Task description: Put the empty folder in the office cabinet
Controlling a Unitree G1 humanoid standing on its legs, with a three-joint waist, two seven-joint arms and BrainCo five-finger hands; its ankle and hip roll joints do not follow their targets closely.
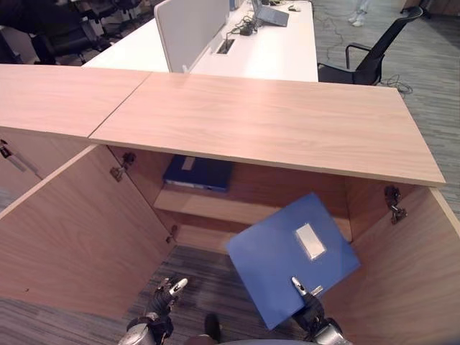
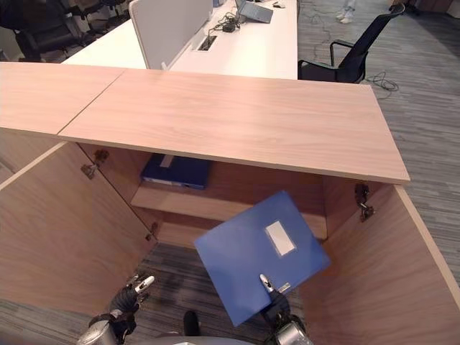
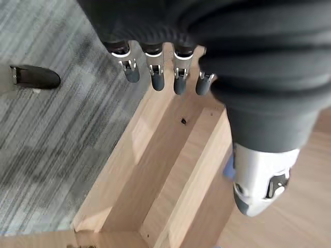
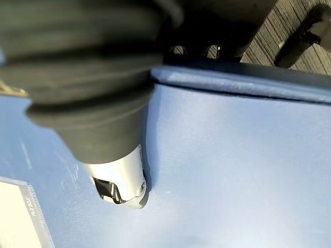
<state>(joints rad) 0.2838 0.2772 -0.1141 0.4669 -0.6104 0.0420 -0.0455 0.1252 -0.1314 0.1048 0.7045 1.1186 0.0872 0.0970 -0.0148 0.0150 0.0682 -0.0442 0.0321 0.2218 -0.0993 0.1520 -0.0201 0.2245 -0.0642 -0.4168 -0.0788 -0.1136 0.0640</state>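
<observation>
Blue folder [image 1: 291, 257] pinched in right robot hand [image 1: 310, 307], before cabinet [image 1: 251, 129].

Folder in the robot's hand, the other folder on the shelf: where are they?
Held folder [image 1: 277, 262], left eye view, on its blue cover.
Shelf folder [image 1: 205, 172], left eye view, on its dark cover.
Right hand [image 1: 307, 305], left eye view, on its fingers.

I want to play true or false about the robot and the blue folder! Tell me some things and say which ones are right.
1. The right hand is holding a blue folder. True.
2. The cabinet doors are closed. False: both doors stand open.
3. Another blue folder already lies on the shelf inside. True.
4. The left hand is holding a folder too. False: it holds nothing, and its fingers are straight.
5. The folder in the hand is already on the shelf. False: it is in front of the cabinet, tilted.
</observation>
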